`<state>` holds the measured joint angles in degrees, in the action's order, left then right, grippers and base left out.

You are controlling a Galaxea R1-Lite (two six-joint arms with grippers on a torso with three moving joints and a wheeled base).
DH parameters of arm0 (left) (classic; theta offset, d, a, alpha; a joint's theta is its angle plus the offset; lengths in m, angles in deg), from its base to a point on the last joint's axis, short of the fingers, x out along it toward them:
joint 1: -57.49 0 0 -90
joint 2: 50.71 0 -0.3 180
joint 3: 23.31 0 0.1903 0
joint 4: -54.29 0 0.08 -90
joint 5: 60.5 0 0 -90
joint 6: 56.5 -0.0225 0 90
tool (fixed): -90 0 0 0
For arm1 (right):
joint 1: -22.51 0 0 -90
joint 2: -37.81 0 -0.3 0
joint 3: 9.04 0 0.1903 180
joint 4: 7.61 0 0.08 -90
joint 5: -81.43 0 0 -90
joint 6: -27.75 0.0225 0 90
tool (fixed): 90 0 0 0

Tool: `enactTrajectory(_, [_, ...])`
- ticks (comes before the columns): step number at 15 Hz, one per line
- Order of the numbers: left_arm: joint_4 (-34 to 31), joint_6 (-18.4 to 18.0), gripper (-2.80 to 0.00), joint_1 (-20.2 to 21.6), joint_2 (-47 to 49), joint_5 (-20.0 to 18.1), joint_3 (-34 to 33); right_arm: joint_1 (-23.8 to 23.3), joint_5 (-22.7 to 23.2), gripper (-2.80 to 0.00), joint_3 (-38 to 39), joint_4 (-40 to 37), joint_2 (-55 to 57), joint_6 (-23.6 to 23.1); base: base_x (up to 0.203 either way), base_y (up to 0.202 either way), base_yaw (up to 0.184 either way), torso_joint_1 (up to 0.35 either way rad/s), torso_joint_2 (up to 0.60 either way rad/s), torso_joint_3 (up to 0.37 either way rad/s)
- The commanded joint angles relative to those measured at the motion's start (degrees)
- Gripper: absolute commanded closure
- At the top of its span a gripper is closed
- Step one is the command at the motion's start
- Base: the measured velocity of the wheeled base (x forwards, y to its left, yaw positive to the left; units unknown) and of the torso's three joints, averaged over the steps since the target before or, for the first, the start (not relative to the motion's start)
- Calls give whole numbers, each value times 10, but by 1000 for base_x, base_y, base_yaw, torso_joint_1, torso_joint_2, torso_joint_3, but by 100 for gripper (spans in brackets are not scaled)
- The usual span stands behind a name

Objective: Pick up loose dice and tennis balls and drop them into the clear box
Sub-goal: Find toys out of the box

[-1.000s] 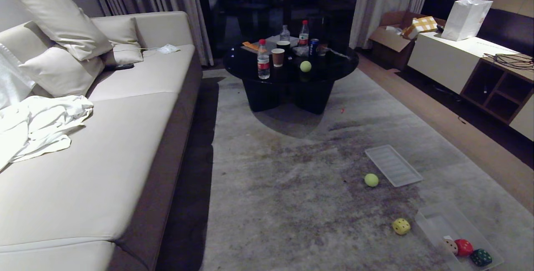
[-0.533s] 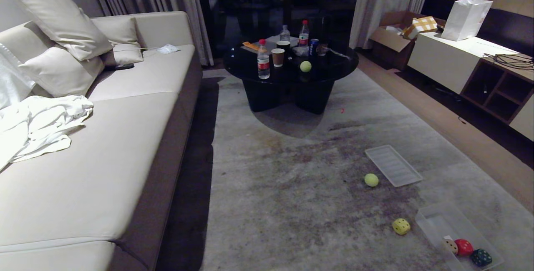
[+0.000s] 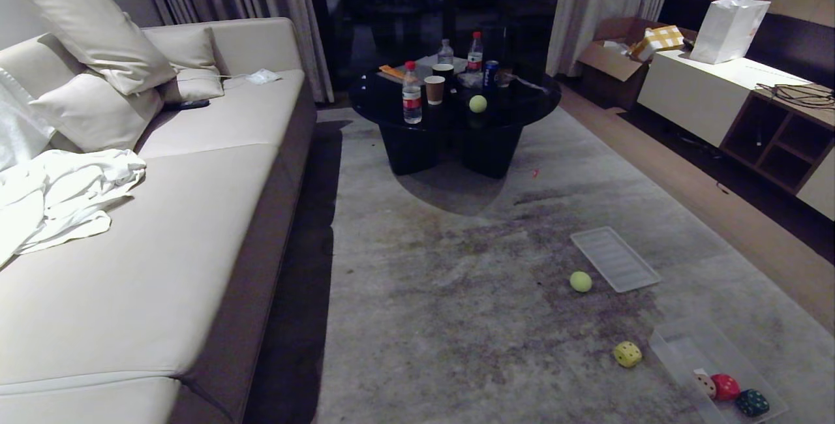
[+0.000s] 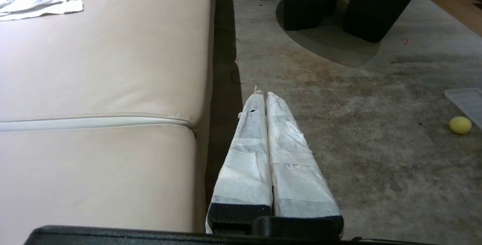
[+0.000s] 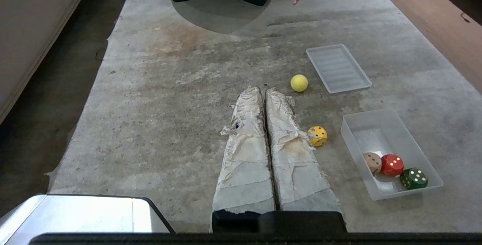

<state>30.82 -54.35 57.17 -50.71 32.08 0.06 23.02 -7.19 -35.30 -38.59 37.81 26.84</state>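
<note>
We've got both arms parked low, neither in the head view. Left gripper has its taped fingers pressed together, nothing between them, aimed along the rug beside the sofa. Right gripper is likewise closed and empty, pointing at the rug.

Task items: yellow die lies loose on the rug, just beside the clear box, not touching it. One tennis ball sits on the rug near the ribbed tray. Second ball is up on the black round table, among bottles and cups, well apart from the rest. The box already holds the peach, red & green dice.

Risks, as we judge them: balls roll, so a nudge from closed fingers could send the floor ball off or under the table. The die sits so near the box wall that a wide approach may shove the box, which looks light. The table ball is ringed by drinks; a careless reach could tip one.

Hard to see: the box's near corner is cut off in the head view, its clear walls nearly vanish there, and the room beyond the table is dark.
</note>
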Motion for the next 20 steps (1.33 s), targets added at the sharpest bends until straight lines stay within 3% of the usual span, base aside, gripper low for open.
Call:
enactTrajectory(1, [1, -11, 0, 0, 1, -6, -1, 0, 0, 0, 0, 0, 1, -1, 0, 0, 0, 0, 0, 0])
enactTrajectory(3, [2, -34, 0, 0, 1, -12, -1, 0, 0, 0, 0, 0, 1, -1, 0, 0, 0, 0, 0, 0])
enactTrajectory(10, [1, -26, 0, 0, 1, -8, -1, 0, 0, 0, 0, 0, 1, 0, 0, 0, 0, 0, 0, 0])
enactTrajectory(20, [1, -25, 0, 0, 1, -8, -1, 0, 0, 0, 0, 0, 1, 0, 178, 0, 1, 3, 2, 3])
